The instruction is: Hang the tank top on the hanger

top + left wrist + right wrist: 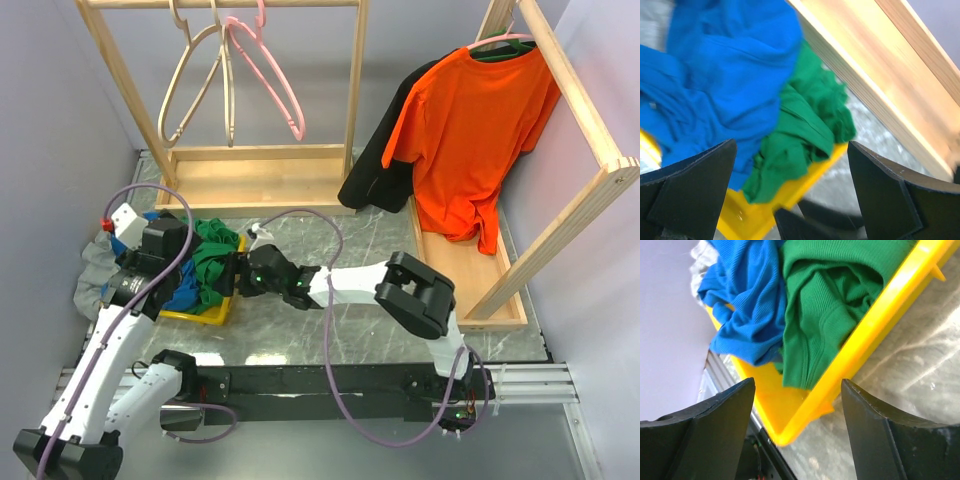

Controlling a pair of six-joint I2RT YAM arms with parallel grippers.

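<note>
The royal-blue tank top lies crumpled in a yellow tray at the left, partly over a green garment. The pink hanger hangs empty on the back rack. My left gripper is open over the tray; in the left wrist view the tank top and green garment lie between its fingers. My right gripper is open at the tray's right edge; in its wrist view the tray rim, the tank top and green garment lie ahead.
Beige wooden hangers hang beside the pink one on a wooden rack with a base. An orange t-shirt and a black garment hang on the right rack. Grey cloth lies left of the tray.
</note>
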